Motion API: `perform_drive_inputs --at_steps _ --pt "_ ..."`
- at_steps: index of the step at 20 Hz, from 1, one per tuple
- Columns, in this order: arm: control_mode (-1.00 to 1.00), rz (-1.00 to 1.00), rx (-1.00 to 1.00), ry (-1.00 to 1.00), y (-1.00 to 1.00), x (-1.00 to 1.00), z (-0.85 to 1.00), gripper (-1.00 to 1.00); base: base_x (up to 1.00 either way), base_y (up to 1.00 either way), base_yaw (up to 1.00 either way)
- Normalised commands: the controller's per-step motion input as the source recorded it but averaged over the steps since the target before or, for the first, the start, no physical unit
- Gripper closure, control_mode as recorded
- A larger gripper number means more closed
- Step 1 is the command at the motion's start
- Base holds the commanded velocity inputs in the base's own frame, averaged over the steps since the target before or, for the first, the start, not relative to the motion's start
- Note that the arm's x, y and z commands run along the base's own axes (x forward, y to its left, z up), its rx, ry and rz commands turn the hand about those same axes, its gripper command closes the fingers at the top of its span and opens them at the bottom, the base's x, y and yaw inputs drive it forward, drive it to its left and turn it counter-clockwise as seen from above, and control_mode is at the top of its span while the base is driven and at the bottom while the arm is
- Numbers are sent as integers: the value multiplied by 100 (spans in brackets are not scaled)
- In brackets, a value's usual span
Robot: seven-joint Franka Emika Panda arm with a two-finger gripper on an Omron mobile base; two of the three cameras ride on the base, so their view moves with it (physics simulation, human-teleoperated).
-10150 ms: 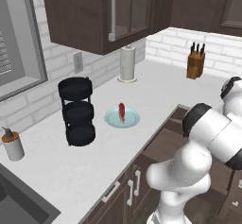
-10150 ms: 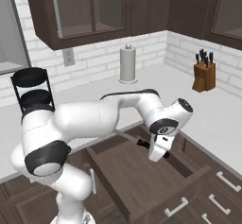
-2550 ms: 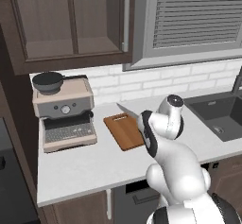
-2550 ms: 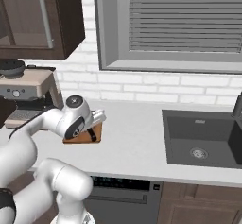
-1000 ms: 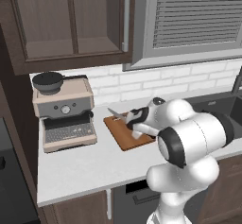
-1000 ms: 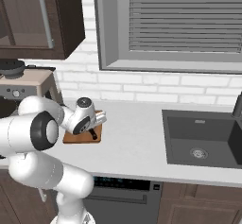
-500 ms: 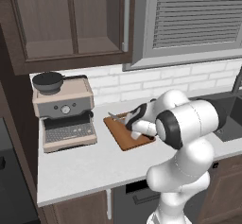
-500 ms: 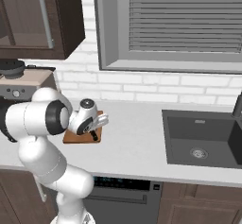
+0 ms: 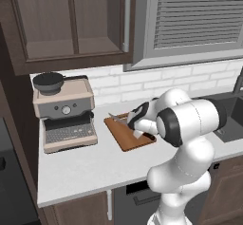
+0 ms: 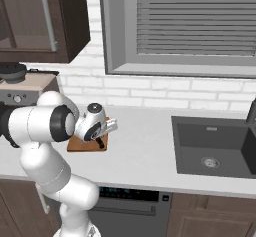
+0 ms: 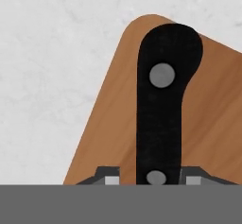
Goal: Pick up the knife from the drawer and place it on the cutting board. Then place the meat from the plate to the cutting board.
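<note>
Since half a second ago your arm has risen a little over the board, while the base and both base views have stayed put.

On the left of the worktop [image 9: 90, 164] you have the coffee machine [image 9: 64, 111]. Just beside it to the right lies the cutting board [image 9: 127, 135], flat on the worktop, with one rounded corner showing in the hand view [image 11: 113, 109].

Your gripper [image 9: 134, 123] sits low over the board's far half. From it the knife [image 9: 118, 118] pokes out toward the coffee machine, its silver blade above the board's back edge. In the hand view the black handle [image 11: 162, 100] runs straight up from between the fingers [image 11: 109, 179], its butt end near the board's corner. The fingers are open, with a gap between the left one and the handle, so you no longer have hold of the knife; you cannot tell whether it already rests on the board.

Farther right, the dark sink [image 10: 215, 146] is set into the worktop, well apart from the board.
</note>
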Motion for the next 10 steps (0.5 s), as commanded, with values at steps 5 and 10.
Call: perform_drive_inputs --at_steps 5,10 --pt "-100 -23 0 0 0 2 -1 100 0 0 0" --pt "-100 -25 0 0 0 0 0 100 0 0 0"
